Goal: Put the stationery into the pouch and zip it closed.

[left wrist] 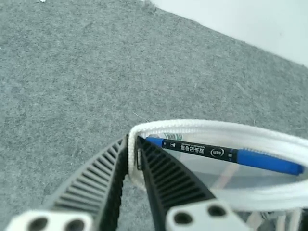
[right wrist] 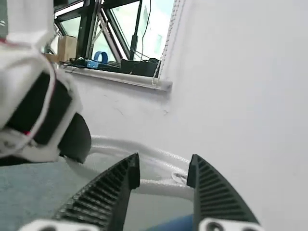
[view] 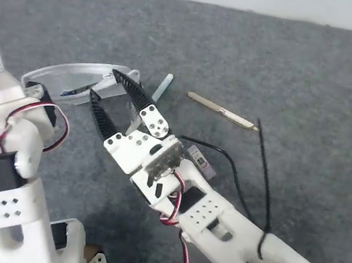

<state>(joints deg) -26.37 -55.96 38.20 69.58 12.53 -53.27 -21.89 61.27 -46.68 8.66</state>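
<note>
ribbed left claw (left wrist: 131,140) pinches clear pouch (left wrist: 211,129) rim (blue pen (left wrist: 262,159) inside)

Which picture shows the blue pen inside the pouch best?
The left wrist view: the blue pen lies in plain sight inside the clear pouch. The high view shows just a sliver; the right wrist view, perhaps a blue edge.
</note>
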